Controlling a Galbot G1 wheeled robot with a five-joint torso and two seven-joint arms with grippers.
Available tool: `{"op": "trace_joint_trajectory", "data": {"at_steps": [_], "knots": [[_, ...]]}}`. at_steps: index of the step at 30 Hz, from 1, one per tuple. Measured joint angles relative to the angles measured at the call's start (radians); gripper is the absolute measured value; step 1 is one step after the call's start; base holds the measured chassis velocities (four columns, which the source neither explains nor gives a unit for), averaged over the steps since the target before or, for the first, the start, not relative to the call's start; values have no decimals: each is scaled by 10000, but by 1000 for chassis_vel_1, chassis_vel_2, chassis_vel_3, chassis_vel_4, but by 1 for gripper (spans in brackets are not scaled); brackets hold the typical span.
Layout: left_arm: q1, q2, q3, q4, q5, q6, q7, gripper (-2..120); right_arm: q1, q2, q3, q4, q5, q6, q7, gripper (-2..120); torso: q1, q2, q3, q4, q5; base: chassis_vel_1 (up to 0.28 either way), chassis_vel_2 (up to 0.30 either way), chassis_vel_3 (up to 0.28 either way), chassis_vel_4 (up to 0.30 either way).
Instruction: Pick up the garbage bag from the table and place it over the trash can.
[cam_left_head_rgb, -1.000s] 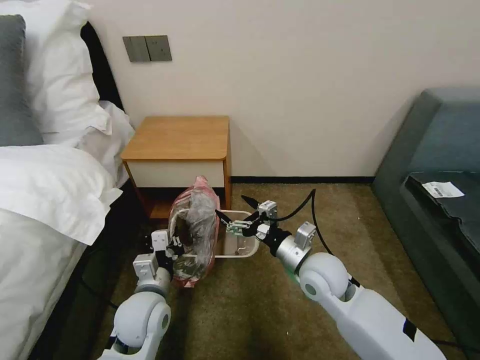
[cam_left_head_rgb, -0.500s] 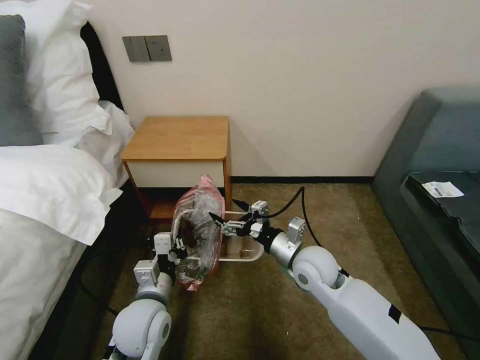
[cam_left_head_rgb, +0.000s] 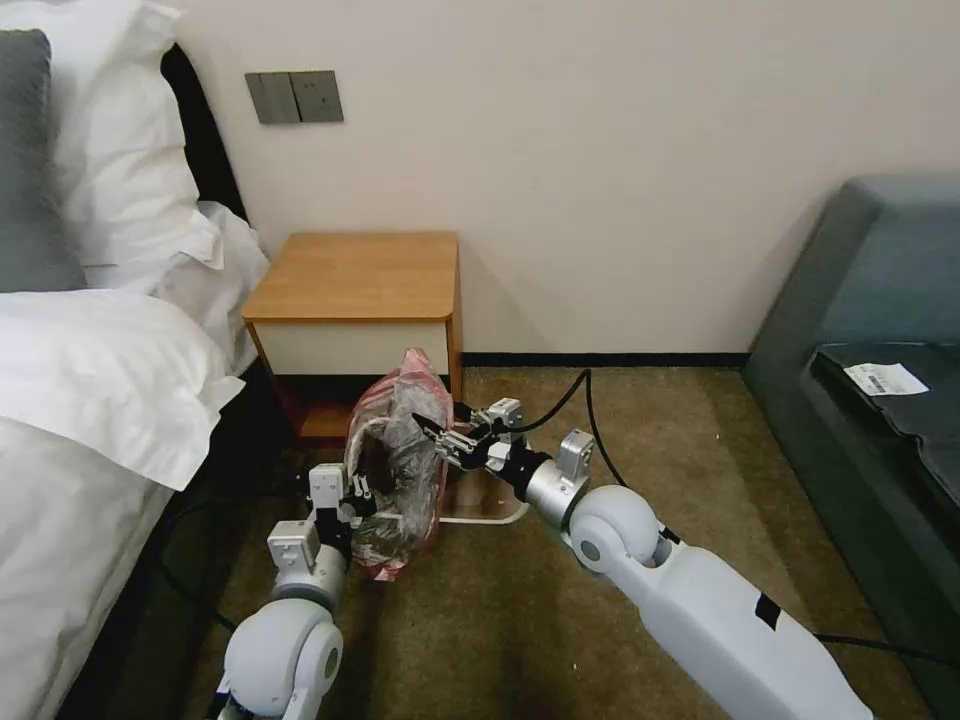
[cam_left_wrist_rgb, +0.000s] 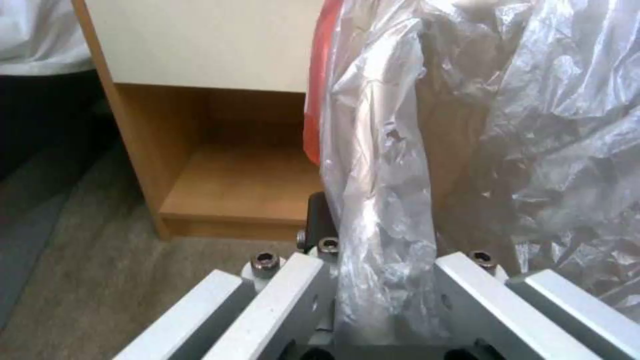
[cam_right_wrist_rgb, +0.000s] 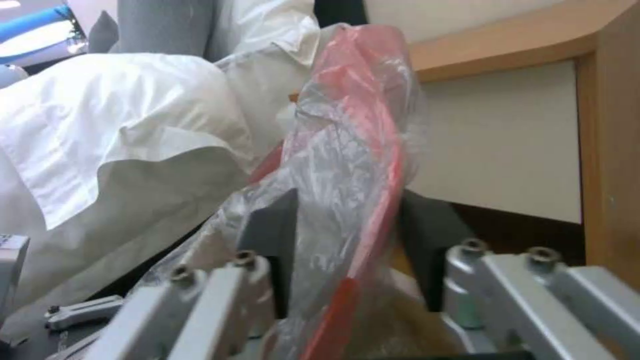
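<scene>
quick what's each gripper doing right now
Left gripper: shut on the bag.
Right gripper: open, fingers either side of the bag's red rim.

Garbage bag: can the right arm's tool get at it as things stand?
Probably yes. The right tool is open, with the garbage bag rim between its fingers; nothing blocks it. The left tool holds the bag.

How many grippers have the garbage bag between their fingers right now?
2. The left gripper is shut on the garbage bag at its bed-side edge; the right gripper, still open, straddles the opposite edge above the trash can.
</scene>
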Motion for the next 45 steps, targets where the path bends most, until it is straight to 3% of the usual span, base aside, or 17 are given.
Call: {"op": "trace_joint_trajectory", "data": {"at_steps": [2, 10, 45], "knots": [[-7, 0, 0, 0, 0, 2, -4, 0, 0, 0, -1, 1, -13, 15, 10, 33, 0, 0, 0, 0, 0, 0, 0, 0, 0], [-91, -3, -4, 44, -7, 12, -35, 0, -35, 13, -5, 19, -150, 122, 99, 0, 0, 0, 0, 0, 0, 0, 0, 0, 0], [-414, 3, -277, 122, -402, 50, -227, 0, -301, -275, 486, 137, -787, 632, 144, 0, 1, 0, 0, 0, 0, 0, 0, 0, 0]]}}
